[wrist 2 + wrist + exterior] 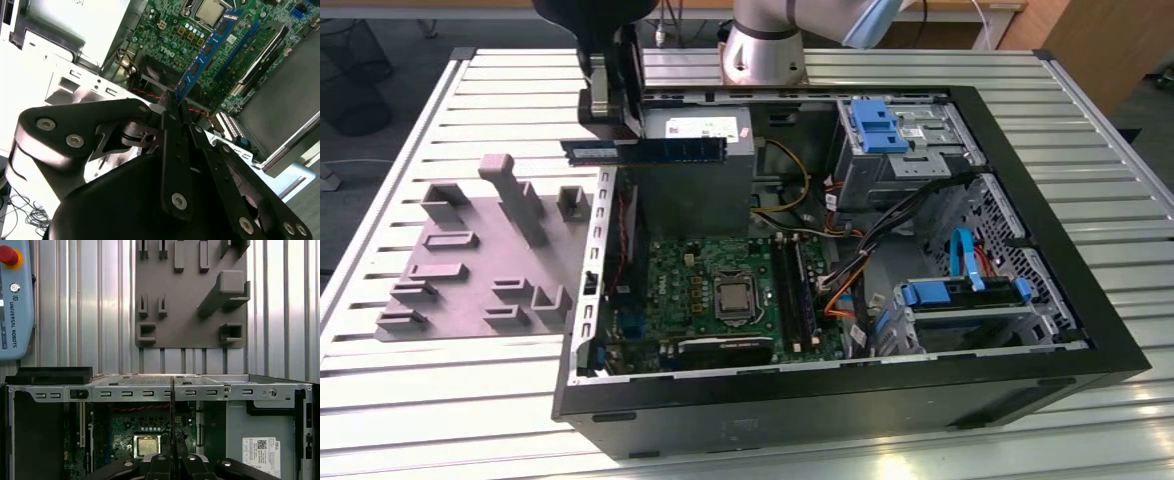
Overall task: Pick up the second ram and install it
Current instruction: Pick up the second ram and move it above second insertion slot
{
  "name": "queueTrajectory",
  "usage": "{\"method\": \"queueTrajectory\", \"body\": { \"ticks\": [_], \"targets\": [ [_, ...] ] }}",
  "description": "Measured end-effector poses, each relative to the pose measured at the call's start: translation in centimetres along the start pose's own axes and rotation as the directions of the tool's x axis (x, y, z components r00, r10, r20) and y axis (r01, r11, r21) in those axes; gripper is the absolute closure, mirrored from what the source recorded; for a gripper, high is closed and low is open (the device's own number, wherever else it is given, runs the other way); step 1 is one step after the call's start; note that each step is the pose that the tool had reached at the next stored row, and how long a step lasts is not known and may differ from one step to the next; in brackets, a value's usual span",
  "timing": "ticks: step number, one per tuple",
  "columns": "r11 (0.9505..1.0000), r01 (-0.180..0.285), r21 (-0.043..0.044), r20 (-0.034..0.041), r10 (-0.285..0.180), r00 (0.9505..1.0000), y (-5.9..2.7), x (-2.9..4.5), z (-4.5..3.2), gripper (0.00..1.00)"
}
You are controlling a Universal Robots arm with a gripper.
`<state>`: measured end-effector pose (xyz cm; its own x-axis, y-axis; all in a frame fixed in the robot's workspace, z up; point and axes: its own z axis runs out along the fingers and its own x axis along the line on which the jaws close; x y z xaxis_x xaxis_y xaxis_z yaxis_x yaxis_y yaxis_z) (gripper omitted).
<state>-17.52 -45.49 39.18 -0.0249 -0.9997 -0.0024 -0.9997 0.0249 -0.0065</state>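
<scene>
A robotics lab or workshop: a robot arm's base (765, 55) mounted on a slatted metal table (427, 400), an opened computer case (854, 410), a grey fixture tray (467, 262), a teach pendant (15, 305).

In the exterior view the arm's silver base column (765, 52) stands at twelve o'clock. The gripper (611, 135) hangs at about eleven o'clock, pointing straight down. Its fingers (600, 100) are closed flat near the middle of the second ram (654, 150), which juts out level on both sides, further toward three o'clock. In both wrist views the black finger links meet tight on the board's edge.
</scene>
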Motion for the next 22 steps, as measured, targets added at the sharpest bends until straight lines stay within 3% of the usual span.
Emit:
{"method": "queueTrajectory", "body": {
  "ticks": [22],
  "targets": [
    [1.0000, 0.000, 0.0000, -0.0001, 0.000, 1.0000, -3.44, -0.09, 0.02, 0.86]
  ]
}}
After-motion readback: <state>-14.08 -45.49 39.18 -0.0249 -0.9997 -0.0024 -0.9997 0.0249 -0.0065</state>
